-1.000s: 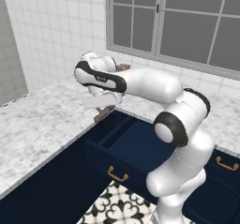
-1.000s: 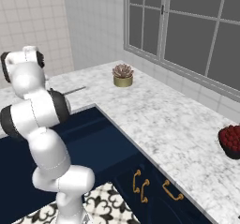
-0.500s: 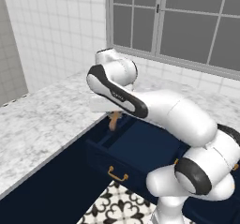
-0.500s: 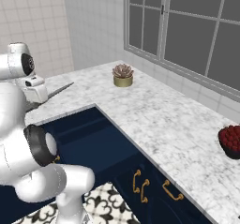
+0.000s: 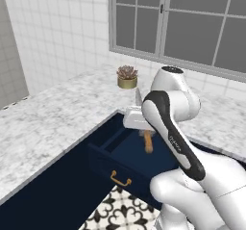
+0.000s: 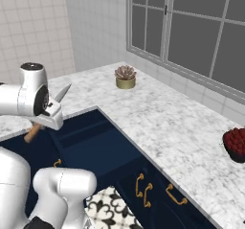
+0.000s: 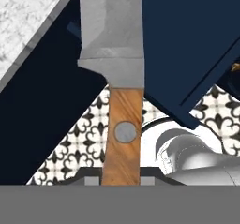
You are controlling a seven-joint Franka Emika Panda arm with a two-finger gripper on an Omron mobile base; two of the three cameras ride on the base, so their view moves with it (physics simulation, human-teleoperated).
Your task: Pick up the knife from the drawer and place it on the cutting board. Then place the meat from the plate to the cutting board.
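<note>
My gripper [image 7: 121, 181] is shut on the tan wooden handle of the knife [image 7: 123, 124], and the silver blade runs away from the hand. In the left base view the gripper [image 5: 138, 121] holds the knife [image 5: 148, 141] above the open navy drawer [image 5: 126, 153], handle hanging down and blade pointing up. From the right base side the gripper [image 6: 50, 115] carries the knife [image 6: 62, 93] with its blade tip toward the counter, left of the drawer [image 6: 88, 133]. The cutting board, plate and meat are out of view.
A marble counter [image 5: 57, 113] wraps around the corner. A small potted plant [image 5: 127, 77] stands near the window. A dark bowl of red fruit [image 6: 235, 144] sits far right on the counter. Brass handles [image 6: 143, 188] line the lower cabinets, above a patterned floor [image 5: 120, 214].
The arm has swung round over the open drawer with the knife still in its grip. The knife now hangs more upright, handle down. The potted plant has come into sight behind the arm.
</note>
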